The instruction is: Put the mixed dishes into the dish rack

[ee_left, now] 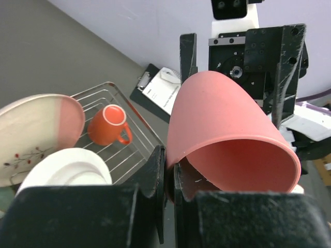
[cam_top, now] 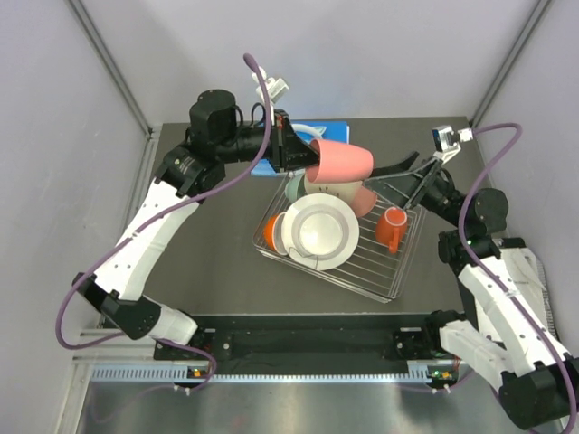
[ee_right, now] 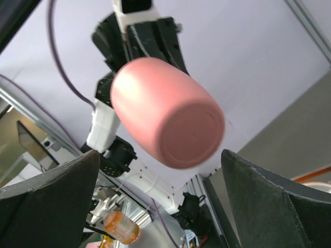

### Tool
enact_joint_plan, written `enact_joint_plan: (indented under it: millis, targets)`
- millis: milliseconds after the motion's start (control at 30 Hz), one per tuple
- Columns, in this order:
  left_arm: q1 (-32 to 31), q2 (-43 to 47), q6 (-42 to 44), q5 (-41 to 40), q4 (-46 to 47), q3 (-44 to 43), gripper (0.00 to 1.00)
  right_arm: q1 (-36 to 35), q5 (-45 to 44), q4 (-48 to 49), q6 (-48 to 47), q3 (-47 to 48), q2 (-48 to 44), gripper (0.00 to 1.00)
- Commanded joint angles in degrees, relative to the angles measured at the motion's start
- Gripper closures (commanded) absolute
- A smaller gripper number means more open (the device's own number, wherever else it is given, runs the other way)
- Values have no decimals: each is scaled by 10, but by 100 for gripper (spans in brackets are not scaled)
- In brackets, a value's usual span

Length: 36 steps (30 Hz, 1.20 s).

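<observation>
The coral pink cup (ee_right: 166, 114) lies on its side in the air, flat base toward the camera. Behind and above the cup rises the black-and-white left arm (ee_right: 142, 36). Below the cup, the right gripper (ee_right: 161, 155) spreads its two dark fingers (ee_right: 49, 206) wide, one on either side.

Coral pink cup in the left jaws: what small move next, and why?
Probably ease the right gripper forward to bracket the base of the coral pink cup. The left gripper holds it on its side above the far edge of the dish rack, and the right wrist view shows that base between the open jaws.
</observation>
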State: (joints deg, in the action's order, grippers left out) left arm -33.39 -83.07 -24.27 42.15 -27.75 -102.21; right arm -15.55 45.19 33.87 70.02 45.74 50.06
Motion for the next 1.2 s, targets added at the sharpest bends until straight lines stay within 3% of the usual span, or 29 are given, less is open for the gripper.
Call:
enact_joint_plan:
  millis: [0, 167, 467, 767, 900, 1000, 1033, 1100, 1133, 1167]
  targets:
    - [3, 32, -53, 43, 86, 35, 100, -4, 0, 165, 84, -2, 19, 0]
    - [12, 32, -68, 60, 128, 66, 100, -11, -7, 209, 118, -3, 52, 0]
    - [11, 28, -76, 60, 146, 97, 100, -29, -21, 196, 105, 9, 72, 0]
    - [11, 15, -68, 62, 148, 97, 100, -64, -34, 112, 43, 47, 89, 4]
    - [11, 20, -62, 59, 145, 109, 100, -67, -34, 110, 37, 59, 102, 20]
    - [11, 30, -53, 58, 137, 124, 100, -69, -34, 111, 35, 66, 109, 43]
    - [11, 35, -48, 57, 132, 127, 100, -68, -34, 110, 35, 68, 110, 58]
    - [13, 42, -31, 46, 116, 134, 100, -69, -33, 103, 35, 72, 111, 73]
    - [15, 48, -25, 41, 108, 134, 98, -68, -31, 99, 33, 73, 110, 84]
    - [17, 51, -8, 36, 99, 135, 83, -68, -25, 84, 29, 74, 108, 89]
